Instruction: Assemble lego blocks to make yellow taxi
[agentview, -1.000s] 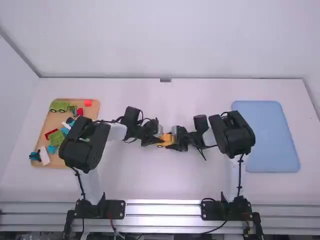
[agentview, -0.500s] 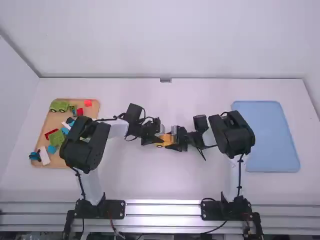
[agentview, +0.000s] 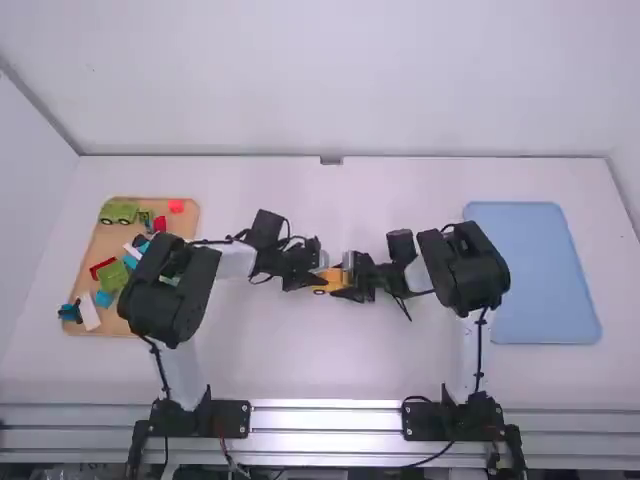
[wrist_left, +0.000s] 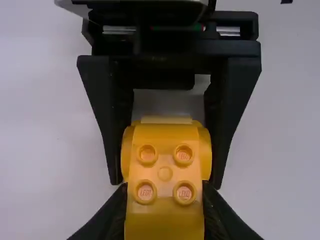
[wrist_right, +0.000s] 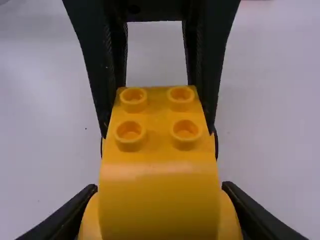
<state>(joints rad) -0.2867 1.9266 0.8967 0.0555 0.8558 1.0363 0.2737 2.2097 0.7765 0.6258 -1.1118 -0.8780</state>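
Far left, brown tray (agentview: 107, 240) holds green, red, blue and white pieces. Next in, left gripper (wrist_left: 164, 200), fingers closed on one end of the yellow body (wrist_left: 165, 172), which sits mid-table, studs up. Right gripper (wrist_right: 160, 187) has its fingers closed on the other end. I read this as pressing together or squaring up the body: I want both wrists level, the push straight along its length, grip firm but no twist. One hand should own it fully before the other lets go. Far right, blue tray (agentview: 540, 270), likely the drop-off.
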